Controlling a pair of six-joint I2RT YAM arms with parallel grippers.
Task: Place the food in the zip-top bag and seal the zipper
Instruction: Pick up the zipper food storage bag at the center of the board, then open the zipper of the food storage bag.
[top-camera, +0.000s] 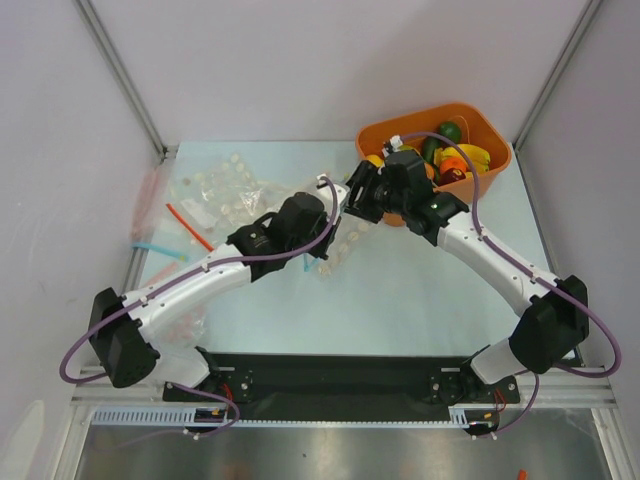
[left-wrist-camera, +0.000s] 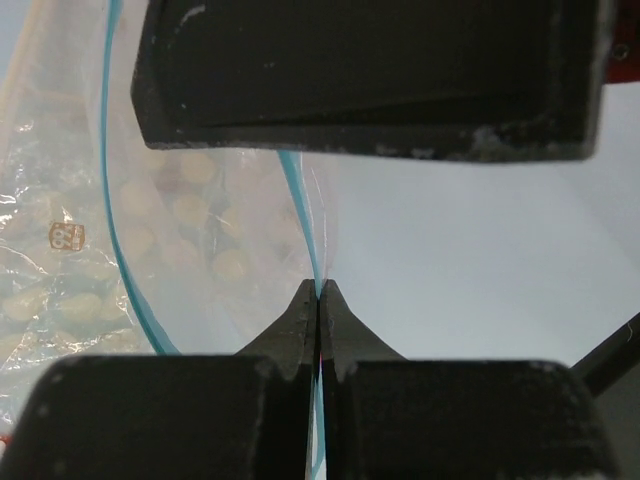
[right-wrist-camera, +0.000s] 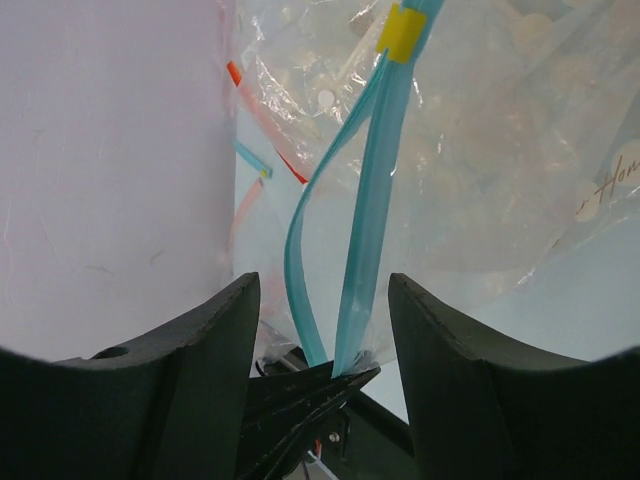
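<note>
The food (top-camera: 456, 156), toy fruits and vegetables, lies heaped in an orange bin (top-camera: 478, 120) at the back right. The clear zip-top bag (left-wrist-camera: 190, 235) hangs at mid-table. My left gripper (left-wrist-camera: 319, 291) is shut on its light-blue zipper (left-wrist-camera: 298, 205). In the top view this left gripper (top-camera: 335, 228) sits just left of my right gripper (top-camera: 365, 196). In the right wrist view the right gripper (right-wrist-camera: 322, 288) stands open astride the parted zipper (right-wrist-camera: 372, 205), and neither finger touches it. The left gripper's fingertips (right-wrist-camera: 320, 385) pinch the strip partway along.
Other clear bags printed with white dots (top-camera: 225, 190) lie at the back left, with a red strip (top-camera: 188, 224) and a blue strip (top-camera: 155, 247) beside them. A yellow tab (right-wrist-camera: 401, 35) sits on the zipper. White walls close in the left and right sides.
</note>
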